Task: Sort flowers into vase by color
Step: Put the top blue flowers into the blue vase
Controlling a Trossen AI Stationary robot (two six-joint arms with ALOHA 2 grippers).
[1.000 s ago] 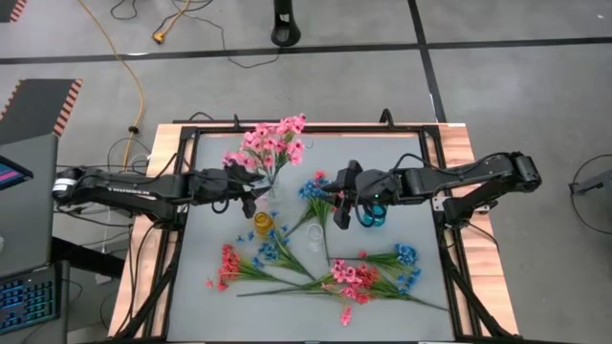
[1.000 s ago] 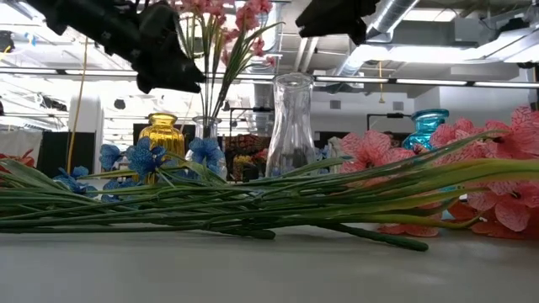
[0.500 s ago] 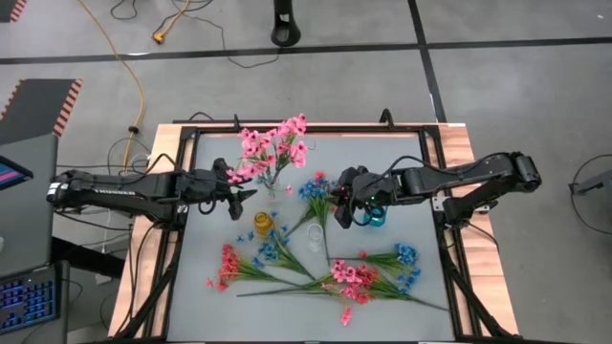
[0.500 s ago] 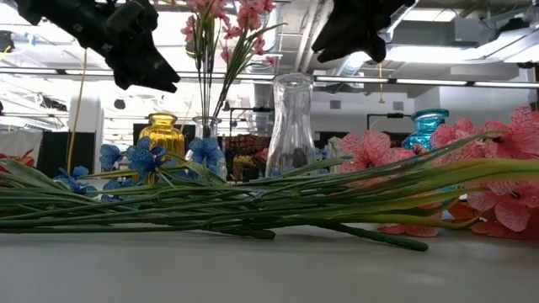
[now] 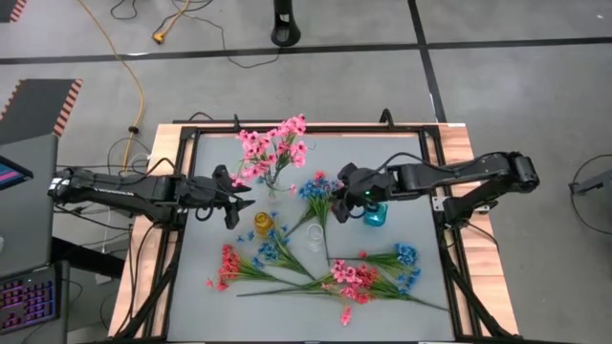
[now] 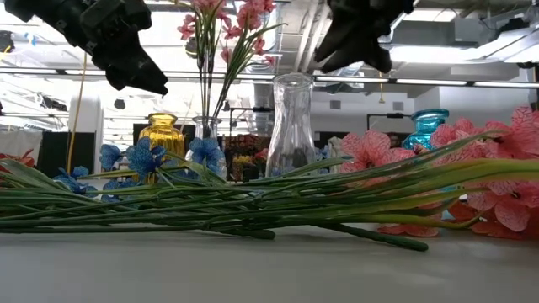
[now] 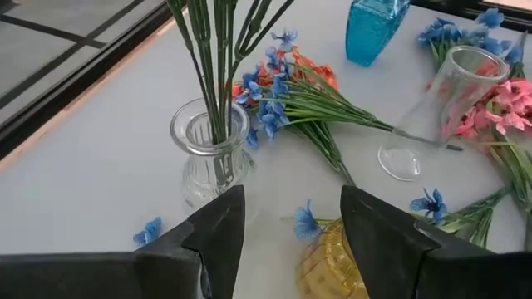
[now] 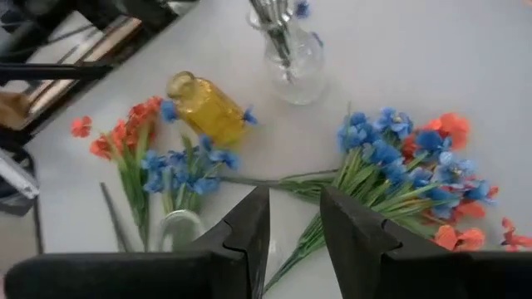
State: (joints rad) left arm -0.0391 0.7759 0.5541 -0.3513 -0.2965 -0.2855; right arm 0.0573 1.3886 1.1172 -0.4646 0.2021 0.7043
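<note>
Loose flowers [image 5: 316,272] lie across the tabletop's [image 5: 402,158] near half; pink sprays already stand in a clear vase [image 7: 209,149] toward its far edge. Left gripper [image 5: 232,196] and right gripper [image 5: 337,204] hover empty, fingers spread. The sprays look light and floppy, so the stiffer green stem seems the best hold.

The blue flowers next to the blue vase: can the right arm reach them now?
Probably yes. The right gripper hovers open right above the blue flowers, and nothing lies over them. The blue vase stands close beside, so the arm should descend carefully.
</note>
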